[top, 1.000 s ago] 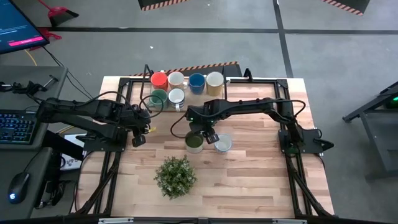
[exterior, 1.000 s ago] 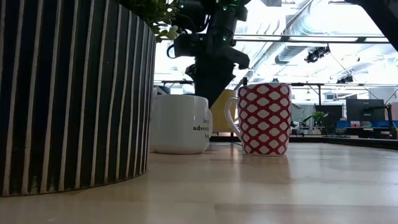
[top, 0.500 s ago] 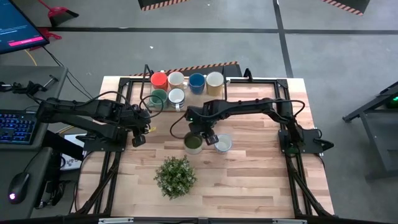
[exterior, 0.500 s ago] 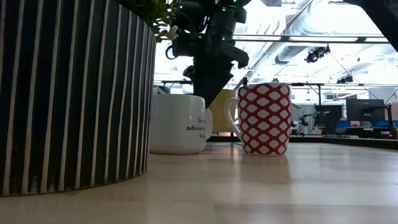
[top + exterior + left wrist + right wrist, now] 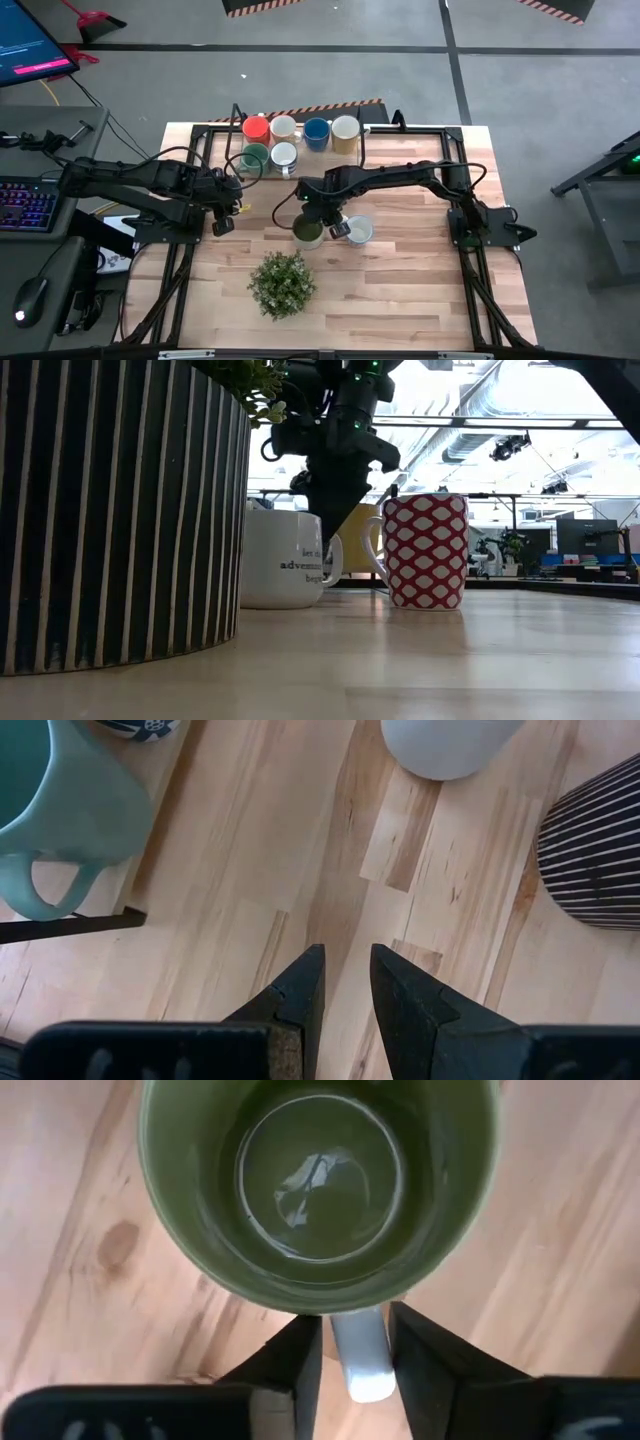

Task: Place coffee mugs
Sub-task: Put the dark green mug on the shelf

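The olive-green mug's [image 5: 320,1190] white handle [image 5: 362,1352] lay between the right gripper's [image 5: 355,1355] fingers, which were still closing on its sides.

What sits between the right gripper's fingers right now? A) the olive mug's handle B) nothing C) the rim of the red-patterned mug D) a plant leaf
A: the right wrist view shows the olive mug's white handle between the right gripper's fingers.
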Available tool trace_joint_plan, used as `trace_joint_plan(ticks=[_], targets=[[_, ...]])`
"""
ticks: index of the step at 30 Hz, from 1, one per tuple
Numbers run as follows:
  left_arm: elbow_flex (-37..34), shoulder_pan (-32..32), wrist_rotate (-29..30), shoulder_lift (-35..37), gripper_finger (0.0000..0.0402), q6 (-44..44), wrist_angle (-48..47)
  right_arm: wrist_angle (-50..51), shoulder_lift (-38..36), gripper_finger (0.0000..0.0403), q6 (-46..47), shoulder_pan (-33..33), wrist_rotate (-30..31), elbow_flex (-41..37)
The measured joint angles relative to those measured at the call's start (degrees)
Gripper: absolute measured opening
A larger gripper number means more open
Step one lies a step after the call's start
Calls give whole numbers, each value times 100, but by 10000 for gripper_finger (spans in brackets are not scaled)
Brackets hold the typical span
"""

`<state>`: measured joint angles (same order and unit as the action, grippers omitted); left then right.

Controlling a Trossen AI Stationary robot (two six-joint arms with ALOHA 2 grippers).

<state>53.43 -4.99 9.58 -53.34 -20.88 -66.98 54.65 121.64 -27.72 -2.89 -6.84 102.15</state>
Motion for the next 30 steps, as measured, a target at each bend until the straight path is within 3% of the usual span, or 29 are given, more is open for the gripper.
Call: trace_joint_plan(ticks=[7,19,30], targets=[[0,0,1,0,74,4,0,-62,40,23,626,3,-33,2],[0,0,-1,2,74,141,-7,5,16,23,1954,-9,356,159],[0,0,0,1,74,163,-53,710,3,23,3670,46,598,1472]])
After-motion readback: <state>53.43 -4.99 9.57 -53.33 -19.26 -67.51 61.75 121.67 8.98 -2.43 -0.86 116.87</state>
